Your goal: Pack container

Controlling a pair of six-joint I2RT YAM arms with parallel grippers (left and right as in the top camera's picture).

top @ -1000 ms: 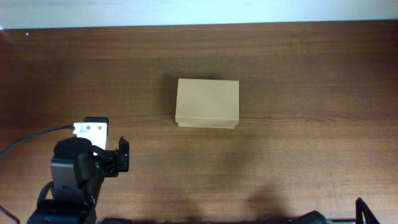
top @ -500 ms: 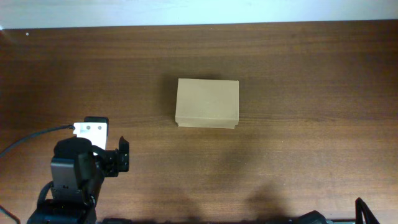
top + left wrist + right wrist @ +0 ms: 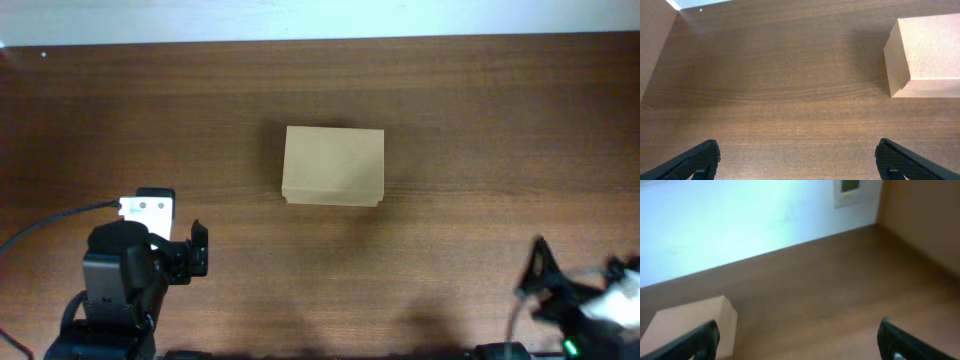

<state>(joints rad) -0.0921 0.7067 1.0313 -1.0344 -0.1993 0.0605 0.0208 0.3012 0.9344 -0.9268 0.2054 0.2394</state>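
The container (image 3: 333, 166) is a plain tan cardboard box with its lid shut, at the table's middle. It also shows in the left wrist view (image 3: 925, 55) at the upper right and in the right wrist view (image 3: 687, 325) at the lower left. My left gripper (image 3: 197, 250) is at the front left, open and empty, well short of the box; its fingertips frame bare wood (image 3: 797, 162). My right gripper (image 3: 545, 275) is at the front right, blurred, open and empty (image 3: 797, 342), raised above the table and apart from the box.
The brown wooden table (image 3: 480, 120) ends at a pale wall along the back edge. A white camera mount and a black cable (image 3: 60, 220) are part of the left arm. A wall panel (image 3: 849, 191) shows far off in the right wrist view.
The right arm has swung into the overhead view at the front right, blurred by motion. The left arm and the box have not moved.
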